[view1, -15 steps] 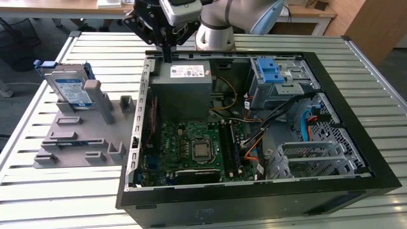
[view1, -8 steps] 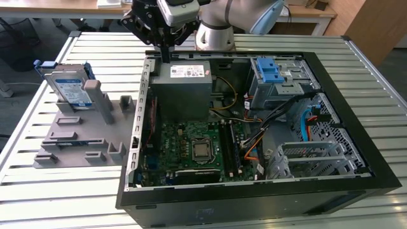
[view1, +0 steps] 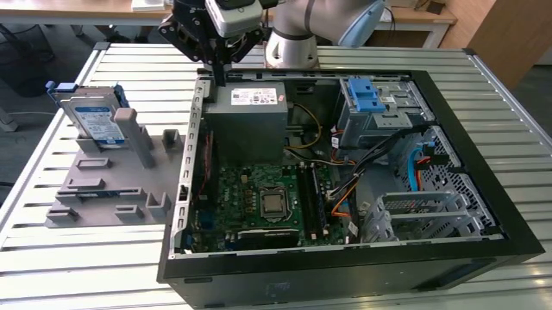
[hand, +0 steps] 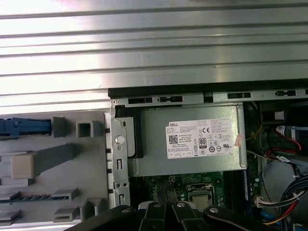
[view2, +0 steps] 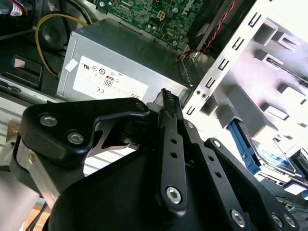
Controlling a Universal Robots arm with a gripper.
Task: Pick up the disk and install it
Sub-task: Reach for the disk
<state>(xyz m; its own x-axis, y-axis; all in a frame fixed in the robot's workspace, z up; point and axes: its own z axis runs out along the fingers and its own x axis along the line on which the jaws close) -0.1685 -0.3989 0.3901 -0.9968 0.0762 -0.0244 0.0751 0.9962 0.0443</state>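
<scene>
The gripper [view1: 220,76] hangs empty, its fingers drawn narrow and close together, above the rear wall of the open computer case [view1: 345,278], just over the power supply [view1: 245,113]. The disk [view1: 95,123] is well apart from it. It stands on edge in a grey fixture [view1: 95,194] near the desk [view1: 86,271] edge on the exterior view's left, leaning by an upright grey post.

Several things could go wrong, in my judgement. Narrow fingers would strike the disk's top edge unless they spread first. A low path could clip the case wall or the fixture's post. An off-centre grasp could tilt the disk in its slot or let it slip. Inside the case, loose cables [view1: 362,161] lie beside the blue-latched drive bay [view1: 379,110] and could snag the disk's rails.

As for writing, the power supply bears a white sticker with print and certification marks. The disk carries a blue-and-white label, too small to read.
</scene>
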